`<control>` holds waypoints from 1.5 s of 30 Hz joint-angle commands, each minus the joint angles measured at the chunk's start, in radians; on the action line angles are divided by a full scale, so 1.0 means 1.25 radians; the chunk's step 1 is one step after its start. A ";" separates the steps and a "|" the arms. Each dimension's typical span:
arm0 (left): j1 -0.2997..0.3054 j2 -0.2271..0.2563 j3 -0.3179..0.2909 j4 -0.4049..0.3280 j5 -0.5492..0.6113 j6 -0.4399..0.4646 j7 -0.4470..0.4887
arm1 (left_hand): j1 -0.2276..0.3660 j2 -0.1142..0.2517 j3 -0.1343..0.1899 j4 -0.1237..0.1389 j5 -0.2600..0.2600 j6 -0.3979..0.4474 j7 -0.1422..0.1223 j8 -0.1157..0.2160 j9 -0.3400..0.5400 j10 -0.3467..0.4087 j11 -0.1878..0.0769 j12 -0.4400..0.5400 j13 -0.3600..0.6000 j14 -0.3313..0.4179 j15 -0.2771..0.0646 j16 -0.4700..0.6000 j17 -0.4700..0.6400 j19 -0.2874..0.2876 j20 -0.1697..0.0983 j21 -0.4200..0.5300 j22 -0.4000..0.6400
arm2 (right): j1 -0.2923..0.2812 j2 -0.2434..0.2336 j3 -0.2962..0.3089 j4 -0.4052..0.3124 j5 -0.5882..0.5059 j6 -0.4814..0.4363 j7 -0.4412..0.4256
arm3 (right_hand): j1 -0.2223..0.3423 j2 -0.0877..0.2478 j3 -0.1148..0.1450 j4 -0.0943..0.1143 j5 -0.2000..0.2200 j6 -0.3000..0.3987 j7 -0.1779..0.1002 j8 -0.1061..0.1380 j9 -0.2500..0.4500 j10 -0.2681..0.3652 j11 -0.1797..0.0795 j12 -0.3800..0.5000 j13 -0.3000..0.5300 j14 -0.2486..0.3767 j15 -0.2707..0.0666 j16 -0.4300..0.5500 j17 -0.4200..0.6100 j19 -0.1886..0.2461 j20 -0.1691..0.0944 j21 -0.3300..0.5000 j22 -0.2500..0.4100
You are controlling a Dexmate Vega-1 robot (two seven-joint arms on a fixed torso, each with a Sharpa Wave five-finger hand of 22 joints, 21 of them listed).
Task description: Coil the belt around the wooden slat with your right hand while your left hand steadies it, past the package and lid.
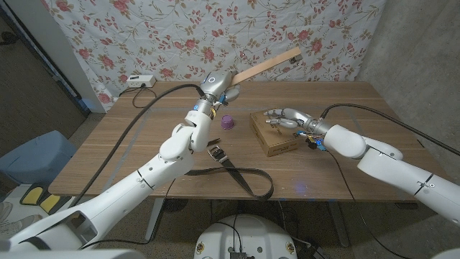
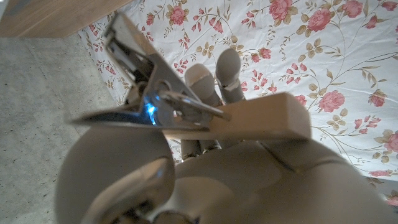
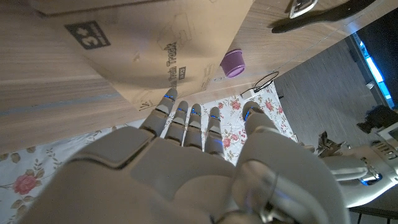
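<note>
Gripping slat point(image 1: 267, 66): left hand point(image 1: 213, 85) | right hand point(image 1: 285, 118) fingers spread over package point(image 1: 273, 134) | belt point(image 1: 241, 175) partly arm-hidden

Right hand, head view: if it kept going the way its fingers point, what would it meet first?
Probably the purple lid: the right hand hovers over the package, fingers pointing across toward it. Height is unclear.

Glossy white arm shells, black cables, and a silver-grey left robot hand point(image 1: 214, 84) with blue lights
</note>
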 commanded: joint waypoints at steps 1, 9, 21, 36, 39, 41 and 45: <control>0.028 0.027 -0.033 -0.035 -0.050 -0.020 0.006 | -0.048 0.049 0.067 0.057 -0.002 -0.001 -0.001 0.008 -0.001 -0.006 -0.003 0.009 0.001 0.003 -0.001 0.000 -0.001 0.002 -0.050 0.007 0.001 | 0.074 0.046 -0.083 -0.032 -0.143 -0.041 0.045 | 0.008 -0.002 0.002 -0.004 0.001 -0.003 -0.002 -0.006 0.002 -0.006 -0.001 -0.002 0.004 -0.006 -0.002 -0.002 -0.001 -0.001 0.005 0.000 0.002; 0.042 0.041 -0.052 -0.051 -0.079 -0.030 0.001 | -0.054 0.050 0.068 0.054 -0.006 -0.003 -0.002 0.015 -0.007 -0.009 -0.002 0.021 -0.010 0.002 -0.002 -0.001 -0.003 0.001 -0.049 0.006 -0.019 | 0.108 0.083 -0.118 -0.019 -0.198 -0.037 0.063 | 0.015 -0.007 0.002 -0.006 -0.001 -0.008 -0.003 -0.007 0.002 -0.014 -0.006 -0.004 0.004 -0.010 -0.004 -0.003 -0.002 -0.001 0.009 -0.001 0.002; 0.048 0.046 -0.065 -0.050 -0.109 -0.047 0.008 | -0.056 0.049 0.067 0.053 -0.008 -0.003 -0.006 0.020 -0.010 -0.010 -0.003 0.031 -0.004 0.007 -0.002 0.002 0.002 0.001 -0.049 0.007 -0.029 | 0.148 0.132 -0.169 -0.002 -0.279 -0.039 0.092 | 0.028 -0.009 0.005 -0.010 -0.002 -0.010 -0.007 -0.007 0.002 -0.015 -0.011 -0.003 0.004 -0.009 -0.009 -0.004 -0.003 0.003 0.011 0.000 0.001; 0.057 0.055 -0.073 -0.063 -0.127 -0.055 0.004 | -0.058 0.051 0.067 0.051 -0.011 -0.005 -0.007 0.027 -0.013 -0.013 -0.007 0.041 -0.008 0.007 -0.002 -0.003 -0.001 -0.002 -0.049 0.012 -0.039 | 0.184 0.183 -0.210 0.052 -0.318 -0.003 0.113 | 0.038 -0.030 -0.002 -0.013 -0.005 -0.017 -0.008 -0.008 0.003 -0.030 -0.013 -0.006 0.004 -0.014 -0.007 -0.007 -0.005 0.002 0.022 -0.002 0.000; 0.058 0.054 -0.074 -0.062 -0.131 -0.057 0.007 | -0.059 0.050 0.067 0.051 -0.012 -0.006 -0.007 0.027 -0.014 -0.013 -0.009 0.043 -0.005 0.008 -0.002 -0.001 0.000 -0.002 -0.049 0.013 -0.040 | 0.189 0.191 -0.218 0.061 -0.325 0.003 0.117 | 0.040 -0.032 -0.002 -0.013 -0.005 -0.017 -0.008 -0.008 0.003 -0.030 -0.012 -0.005 0.004 -0.014 -0.007 -0.007 -0.005 0.002 0.023 -0.002 0.000; 0.058 0.054 -0.073 -0.060 -0.131 -0.058 0.008 | -0.059 0.051 0.068 0.051 -0.012 -0.006 -0.007 0.028 -0.016 -0.014 -0.009 0.044 -0.006 0.008 -0.002 0.000 0.002 -0.003 -0.048 0.015 -0.038 | 0.193 0.196 -0.223 0.064 -0.335 0.002 0.119 | 0.041 -0.033 -0.002 -0.013 -0.005 -0.017 -0.008 -0.008 0.003 -0.031 -0.013 -0.005 0.004 -0.014 -0.007 -0.007 -0.006 0.002 0.023 -0.002 0.000; 0.056 0.052 -0.071 -0.055 -0.132 -0.058 0.008 | -0.060 0.051 0.067 0.051 -0.013 -0.007 -0.007 0.030 -0.018 -0.015 -0.009 0.049 -0.004 0.006 -0.002 -0.003 -0.001 -0.004 -0.049 0.015 -0.043 | 0.198 0.206 -0.233 0.070 -0.362 -0.005 0.114 | 0.048 -0.034 -0.001 -0.014 -0.004 -0.018 -0.011 -0.007 0.003 -0.033 -0.018 -0.005 0.004 -0.014 -0.011 -0.007 -0.006 0.006 0.021 -0.001 0.000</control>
